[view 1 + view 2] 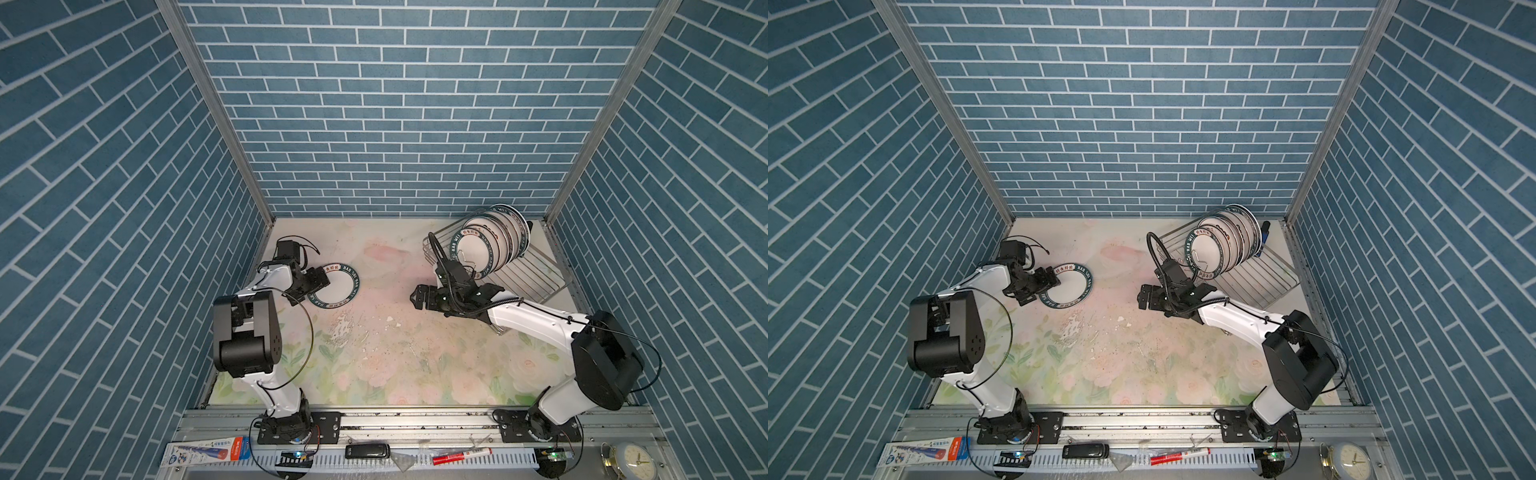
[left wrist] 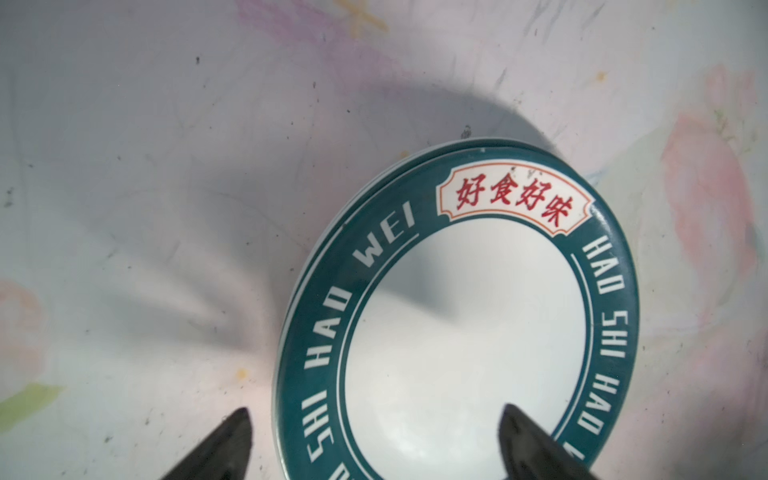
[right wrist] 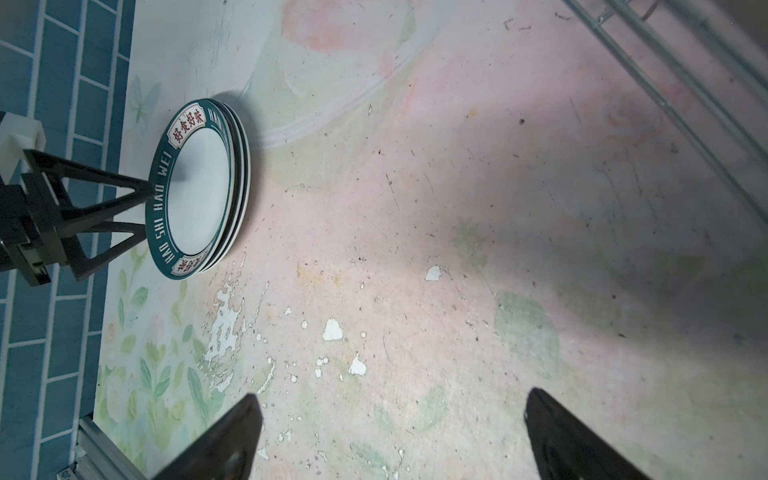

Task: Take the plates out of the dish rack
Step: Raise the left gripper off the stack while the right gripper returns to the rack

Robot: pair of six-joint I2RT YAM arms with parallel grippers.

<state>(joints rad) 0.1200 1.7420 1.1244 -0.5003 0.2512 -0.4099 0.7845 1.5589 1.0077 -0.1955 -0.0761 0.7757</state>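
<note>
**Where are the plates?**

The racked plates [image 1: 494, 241] stand on edge in a tight row at the far end of the dish rack [image 1: 536, 279]. The rack is a silver wire basket at the back right of the table. The nearest of them shows a teal band lettered HAO WEI. The stacked plates [image 3: 199, 187] lie flat in a small pile on the left side of the floral table mat [image 1: 395, 353], well apart from the rack. The top one is white, with a teal lettered band and red Chinese characters.

**And your claws?**

My left gripper [image 2: 374, 411] sits at the left edge of that pile with its jaws spread wide. One fingertip is outside the rim and the other is above the white centre. It clamps nothing, and I cannot tell whether a fingertip touches the rim. My right gripper [image 3: 392, 395] hangs above bare mat between pile and rack. Its jaws are fully apart and empty, and it points toward the pile.
</note>
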